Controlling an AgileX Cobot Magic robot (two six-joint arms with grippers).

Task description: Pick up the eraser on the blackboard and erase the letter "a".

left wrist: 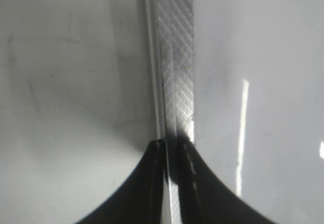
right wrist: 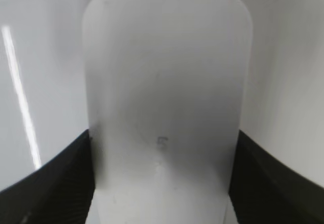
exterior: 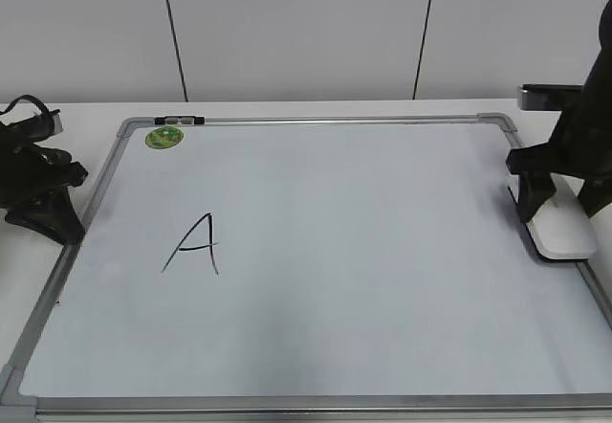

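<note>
The blackboard (exterior: 382, 251) is a large whiteboard with a silver frame, lying flat on the table. The white eraser (exterior: 562, 233) rests on its right edge. My right gripper (exterior: 534, 196) is shut on the eraser; in the right wrist view both black fingers (right wrist: 163, 143) press the sides of the eraser (right wrist: 167, 67). My left gripper (exterior: 75, 203) is at the board's left edge, and its jaws (left wrist: 174, 145) are shut on the metal frame (left wrist: 174, 57). A tall capital "A" (exterior: 196, 246) is drawn at the board's left. No lowercase "a" shows.
A round green sticker (exterior: 163, 138) sits near the board's far left corner, with a small black-and-grey clip (exterior: 179, 119) on the top frame beside it. A white wall stands behind the table. The board fills most of the table.
</note>
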